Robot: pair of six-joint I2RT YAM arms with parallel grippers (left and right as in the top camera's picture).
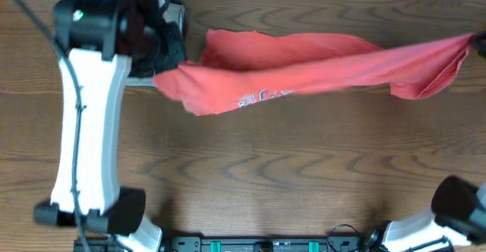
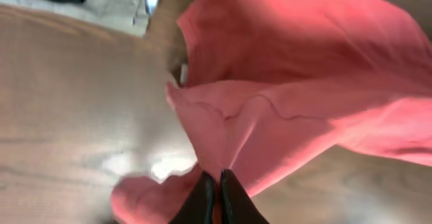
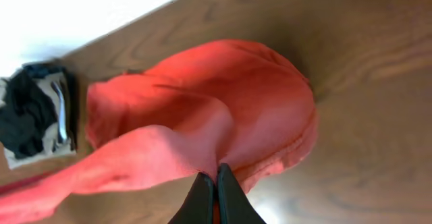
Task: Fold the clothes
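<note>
**A:** One garment, the red-orange T-shirt (image 1: 304, 66), runs across the upper part of the overhead frame from left of centre to the right edge. You have it strung between both arms.

**B:** How are the tools set?

**A:** Your left gripper (image 2: 216, 198) is pinched tight on a fold of the cloth at the bottom centre of its wrist view. Your right gripper (image 3: 216, 196) is clamped the same way on a hemmed edge. Neither shows a gap between its jaws.

**B:** How will it handle?

**A:** I'd judge it light, soft and limp. It bunches into long creases between your two holds and droops toward the table (image 1: 266, 176). It won't keep a shape, so expect it to sag and twist wherever you leave it unsupported. It doesn't look slippery or fragile.

**B:** Where should you hold it?

**A:** Go for hems, seams or corners, where the cloth is doubled. The white lettering (image 1: 263, 96) faces up at the lower left of the shirt. A black garment (image 3: 23, 113) lies close beside it at the left of the right wrist view.
</note>
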